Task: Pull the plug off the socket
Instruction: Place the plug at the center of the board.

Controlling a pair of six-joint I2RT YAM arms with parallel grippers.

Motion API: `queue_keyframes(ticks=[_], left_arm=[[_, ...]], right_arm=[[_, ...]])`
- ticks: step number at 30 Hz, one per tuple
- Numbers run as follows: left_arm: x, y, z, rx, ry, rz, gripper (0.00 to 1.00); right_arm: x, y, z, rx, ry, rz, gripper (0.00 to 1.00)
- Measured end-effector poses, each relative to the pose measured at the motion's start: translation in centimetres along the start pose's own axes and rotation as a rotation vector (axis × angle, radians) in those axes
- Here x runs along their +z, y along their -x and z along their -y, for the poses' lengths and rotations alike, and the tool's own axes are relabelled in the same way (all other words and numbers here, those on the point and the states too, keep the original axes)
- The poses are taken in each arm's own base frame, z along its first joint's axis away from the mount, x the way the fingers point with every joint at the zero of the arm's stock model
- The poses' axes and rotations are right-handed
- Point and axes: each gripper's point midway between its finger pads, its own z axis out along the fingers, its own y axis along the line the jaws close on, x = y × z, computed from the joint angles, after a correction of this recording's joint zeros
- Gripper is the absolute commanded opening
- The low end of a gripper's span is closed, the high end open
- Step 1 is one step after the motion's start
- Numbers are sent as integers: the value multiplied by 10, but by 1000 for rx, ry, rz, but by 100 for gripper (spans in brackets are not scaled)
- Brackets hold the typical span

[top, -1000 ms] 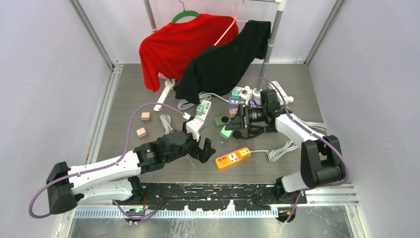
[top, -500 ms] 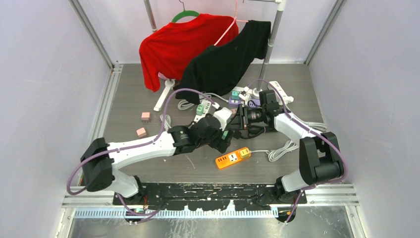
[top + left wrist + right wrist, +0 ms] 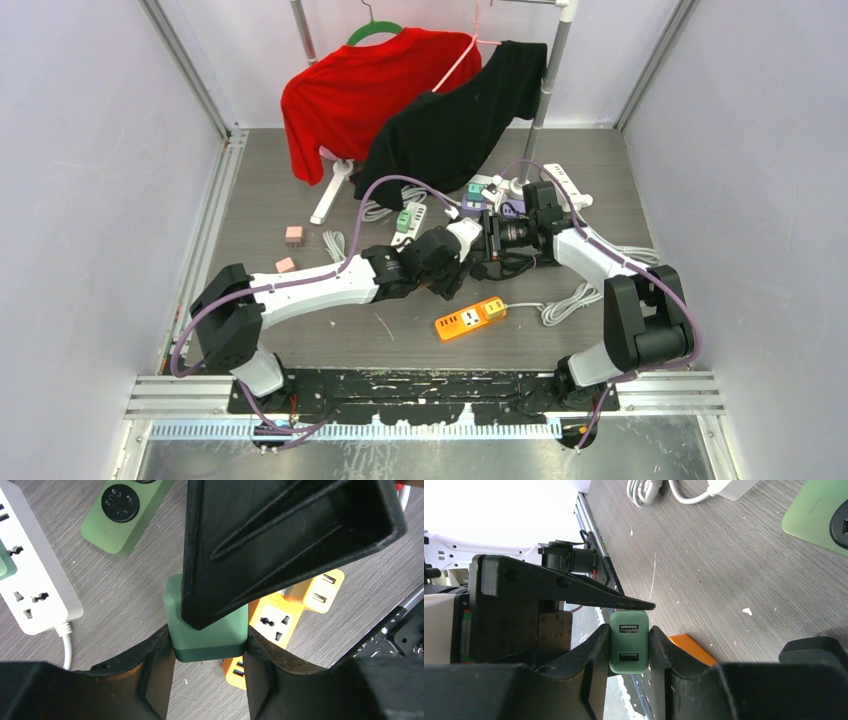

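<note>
Plug (image 3: 628, 642), green, pinched by right jaws and left jaws together.

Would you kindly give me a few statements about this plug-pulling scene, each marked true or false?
1. The right arm's jaws clamp a green adapter with two USB ports. True.
2. The orange power strip is lifted in the air by the left arm. False: it lies on the table, and neither arm holds it.
3. The left arm's jaws sit on either side of that same green adapter. True.
4. The red shirt lies flat on the table. False: it hangs from a green hanger at the back.
</note>
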Motion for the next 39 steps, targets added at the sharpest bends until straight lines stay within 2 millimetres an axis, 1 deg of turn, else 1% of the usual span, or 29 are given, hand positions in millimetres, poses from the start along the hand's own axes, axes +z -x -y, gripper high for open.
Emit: queue_keyframes(ticks=[4, 6, 7, 9, 11, 12, 13, 15, 20, 22, 23, 24, 25, 29, 31, 33, 35, 38, 39], left_arm=[[0, 1, -1, 3, 1, 1, 48], [1, 1, -3, 0, 3, 2, 43], [1, 1, -3, 1, 3, 2, 38], [1, 2, -3, 3, 3, 3, 22], [1, 2, -3, 4, 2, 4, 7], [1, 2, -3, 4, 2, 4, 2], [1, 2, -3, 3, 1, 5, 0], [1, 3, -3, 3, 0, 6, 0], [1, 4, -3, 2, -7, 10, 0], [2, 1, -3, 1, -10, 10, 0], [3, -2, -4, 0, -10, 10, 0], [2, -8, -6, -2, -10, 4, 0], [2, -14, -7, -3, -8, -4, 0], [-5, -44, -20, -16, 8, -40, 0], [-12, -57, -27, -38, 18, -52, 0], [-19, -63, -33, -60, 28, -50, 0], [-29, -68, -45, -92, 52, -35, 0], [-50, -72, -69, -176, 94, 9, 0], [-56, -73, -80, -213, 112, 29, 0]], right_arm=[[0, 0, 0, 1, 5, -2, 2], [0, 0, 0, 3, 7, -4, 3], [0, 0, 0, 3, 8, -3, 5], [0, 0, 0, 3, 9, -3, 6], [0, 0, 0, 3, 9, -4, 11], [0, 1, 0, 3, 9, -3, 15], [0, 1, 0, 3, 9, -3, 20], [0, 1, -1, 2, 9, -2, 32], [0, 2, -2, -4, 12, -2, 58], [-1, 2, -3, -15, 22, -6, 69], [-1, 2, -4, -23, 25, -7, 72], [-1, 2, -4, -30, 27, -9, 80], [-1, 1, -4, -38, 29, -12, 99], [-2, -1, -3, -65, 30, -19, 100], [-2, -1, -3, -77, 28, -23, 100], [-2, -1, -3, -88, 26, -24, 100], [-2, -2, -2, -92, 23, -26, 100], [-3, -3, -1, -93, 17, -29, 100], [-3, -3, -1, -94, 16, -30, 100]])
